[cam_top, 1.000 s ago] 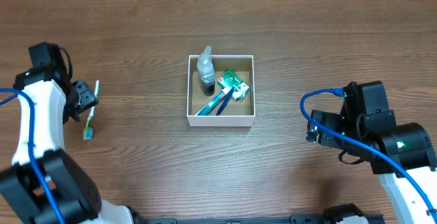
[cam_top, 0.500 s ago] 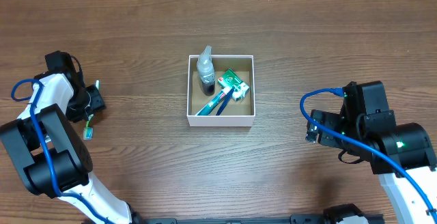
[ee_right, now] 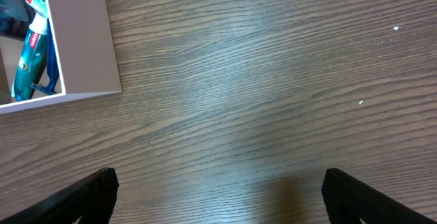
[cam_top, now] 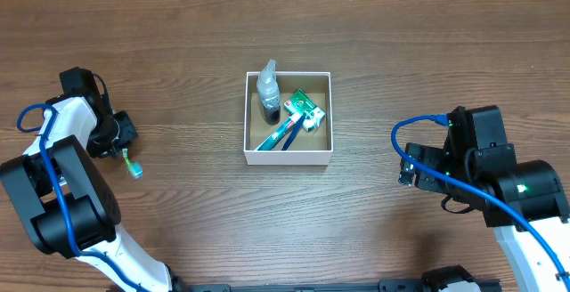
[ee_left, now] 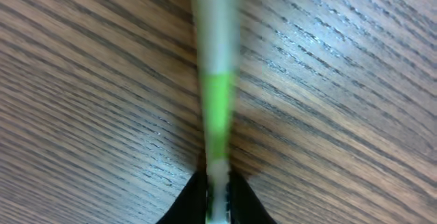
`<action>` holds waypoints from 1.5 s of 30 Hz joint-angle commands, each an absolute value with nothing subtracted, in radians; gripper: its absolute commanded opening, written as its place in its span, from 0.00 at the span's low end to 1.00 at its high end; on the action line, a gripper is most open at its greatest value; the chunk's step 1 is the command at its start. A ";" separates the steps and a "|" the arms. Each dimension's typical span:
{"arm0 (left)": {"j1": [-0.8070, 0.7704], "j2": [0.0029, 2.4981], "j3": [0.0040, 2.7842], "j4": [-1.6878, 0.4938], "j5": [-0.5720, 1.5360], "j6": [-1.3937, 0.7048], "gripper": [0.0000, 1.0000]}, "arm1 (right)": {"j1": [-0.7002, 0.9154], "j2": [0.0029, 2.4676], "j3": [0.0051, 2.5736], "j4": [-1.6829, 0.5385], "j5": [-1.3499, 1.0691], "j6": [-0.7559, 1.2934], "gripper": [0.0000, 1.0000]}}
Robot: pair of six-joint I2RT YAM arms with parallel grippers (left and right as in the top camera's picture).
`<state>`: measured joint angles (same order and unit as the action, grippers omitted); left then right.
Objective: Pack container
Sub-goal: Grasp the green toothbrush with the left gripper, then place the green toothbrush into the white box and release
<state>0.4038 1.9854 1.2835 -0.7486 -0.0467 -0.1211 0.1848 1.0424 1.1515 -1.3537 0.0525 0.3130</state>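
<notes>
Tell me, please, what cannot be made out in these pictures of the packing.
Left wrist view: the toothbrush is blurred by closeness, and its far end is cut off by the top edge.
Left wrist view: of the left claw, only the fingertips show at the bottom edge.
Right wrist view: the container is cut off by the top and left edges; one corner shows.
Overhead view: the print on the green-and-white pack is too small to read.

Matt grained wood table [cam_top: 178, 25], white card-walled container [cam_top: 288, 158], glossy plastic toothbrush [ee_left: 213, 67]
</notes>
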 commanded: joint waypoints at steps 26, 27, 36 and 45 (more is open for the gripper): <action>-0.596 1.782 1.459 -0.727 -0.022 0.066 0.04 | 0.184 1.033 1.146 -1.342 0.057 0.307 0.98; -0.595 1.826 1.459 -0.726 -0.026 0.067 0.06 | 0.184 1.033 1.146 -1.341 0.058 0.307 0.98; -0.596 1.704 1.701 -0.998 -0.116 -0.004 0.47 | 0.184 1.033 1.146 -1.321 0.058 0.306 1.00; -0.258 1.438 1.745 -1.140 -0.264 -0.219 1.00 | 0.185 1.106 1.147 -0.706 0.077 0.200 1.00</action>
